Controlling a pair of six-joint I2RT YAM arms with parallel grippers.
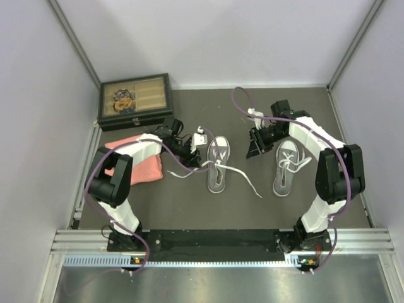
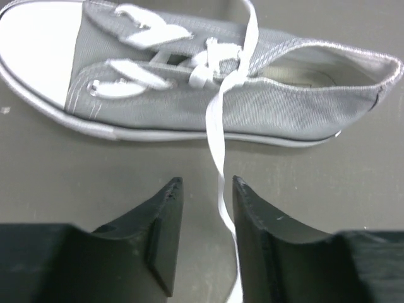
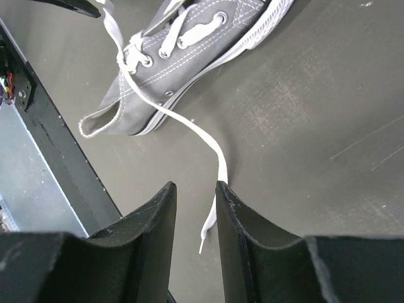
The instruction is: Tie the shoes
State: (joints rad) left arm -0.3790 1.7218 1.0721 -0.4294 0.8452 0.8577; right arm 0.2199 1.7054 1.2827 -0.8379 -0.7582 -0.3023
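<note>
A small grey canvas low-top sneaker with white toe cap (image 1: 218,165) is sitting upright at centre frame, toe toward the upper edge, its long white laces (image 2: 214,136) trailing untied to both sides. A matching grey sneaker (image 1: 287,167) is sitting well apart, right of centre, parallel.

Two shoes are counted, left shoe (image 1: 218,165) and right shoe (image 1: 287,167). One pink cloth (image 1: 142,165) is tallied, one dark box (image 1: 134,100), and two grippers: left gripper (image 2: 205,183), right gripper (image 3: 196,186).

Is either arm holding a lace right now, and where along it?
Neither. The left gripper has its fingers apart around the lace mid-length; the right gripper, also open, hovers clear of a loose lace end.
</note>
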